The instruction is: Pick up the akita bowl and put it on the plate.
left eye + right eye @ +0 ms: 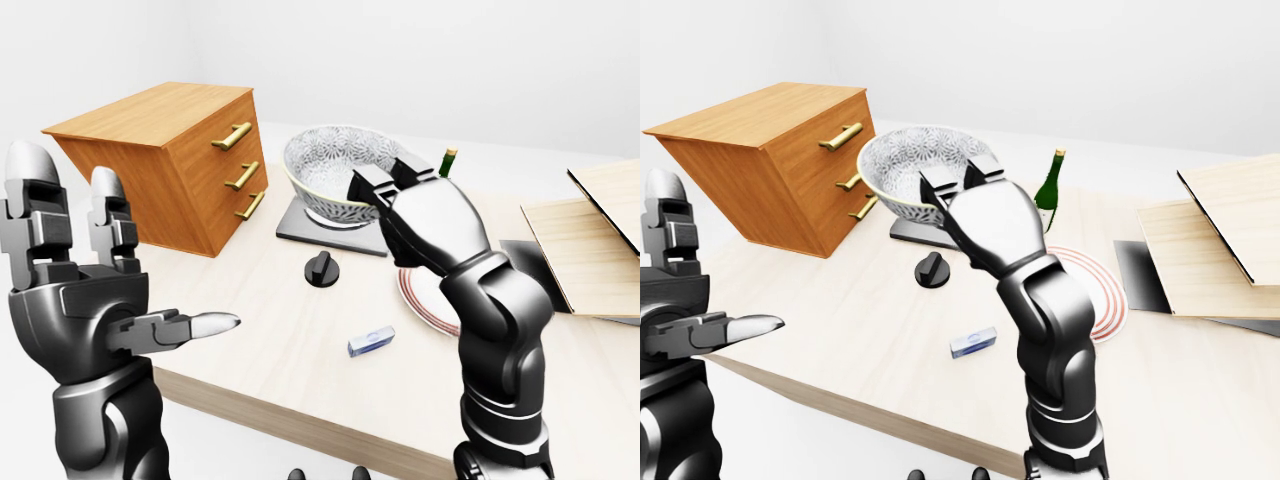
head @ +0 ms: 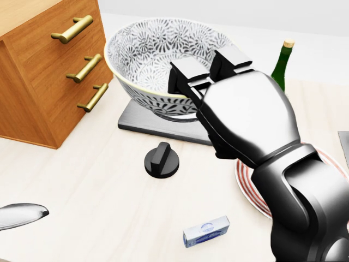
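The akita bowl [image 2: 152,54], white with a grey flower pattern, tilts over a dark grey slab [image 2: 143,124] near the top of the head view. My right hand [image 2: 210,65] reaches in from the lower right. Its fingers [image 2: 188,73] hook over the bowl's right rim and close on it; the thumb is hidden behind the hand. The plate [image 1: 1102,290], white with red rings, lies on the table behind that forearm, partly covered by it. My left hand [image 1: 120,260] is raised at the left of the left-eye view, fingers spread open and holding nothing, far from the bowl.
A wooden three-drawer cabinet [image 1: 165,160] stands left of the bowl. A black knob [image 2: 161,160] and a small blue-white box [image 2: 206,231] lie below it. A green bottle [image 2: 282,65] rises behind my right hand. Wooden boards [image 1: 1230,230] lie at the right.
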Motion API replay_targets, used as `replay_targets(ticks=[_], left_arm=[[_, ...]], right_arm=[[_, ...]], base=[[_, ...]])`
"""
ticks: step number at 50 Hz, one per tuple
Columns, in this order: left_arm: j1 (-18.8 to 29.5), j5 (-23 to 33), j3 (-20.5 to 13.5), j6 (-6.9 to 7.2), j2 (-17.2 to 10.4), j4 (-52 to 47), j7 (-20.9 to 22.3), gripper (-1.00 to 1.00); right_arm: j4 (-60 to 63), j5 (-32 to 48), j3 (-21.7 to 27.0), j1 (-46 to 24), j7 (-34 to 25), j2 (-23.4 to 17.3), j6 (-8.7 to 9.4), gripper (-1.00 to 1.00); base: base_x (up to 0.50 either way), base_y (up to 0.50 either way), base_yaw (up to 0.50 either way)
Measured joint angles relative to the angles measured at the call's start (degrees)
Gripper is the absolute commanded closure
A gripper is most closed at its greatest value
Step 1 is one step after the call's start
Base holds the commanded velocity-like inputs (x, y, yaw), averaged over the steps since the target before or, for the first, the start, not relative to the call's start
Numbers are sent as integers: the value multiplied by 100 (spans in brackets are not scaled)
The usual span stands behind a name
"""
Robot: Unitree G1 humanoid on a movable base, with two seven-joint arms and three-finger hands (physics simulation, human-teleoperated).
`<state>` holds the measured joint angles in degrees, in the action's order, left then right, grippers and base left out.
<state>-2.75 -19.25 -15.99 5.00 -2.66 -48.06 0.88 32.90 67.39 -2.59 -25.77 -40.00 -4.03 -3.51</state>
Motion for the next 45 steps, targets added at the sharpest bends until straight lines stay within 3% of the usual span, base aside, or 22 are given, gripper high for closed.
replay_targets(ticks=[11,21,28,45], left_arm=[[8,-7,-12,0,-3,-14,-14,-100],[6,-11,-18,0,-3,-28,-24,-100],[4,-10,-22,0,-2,-47,-28,-100],[4,7,-14,0,-2,-24,-22,-100]], right_arm=[[1084,-261,370,595,1,-238,291,100],[1774,-482,809,1367,0,-383,347,100],[2030,-655,1152,1888,0,-417,275,100],[1880,-890,1886,2648,0,-489,-149,100]], base=[[0,0,0],[0,0,0],[0,0,0],[0,0,0]])
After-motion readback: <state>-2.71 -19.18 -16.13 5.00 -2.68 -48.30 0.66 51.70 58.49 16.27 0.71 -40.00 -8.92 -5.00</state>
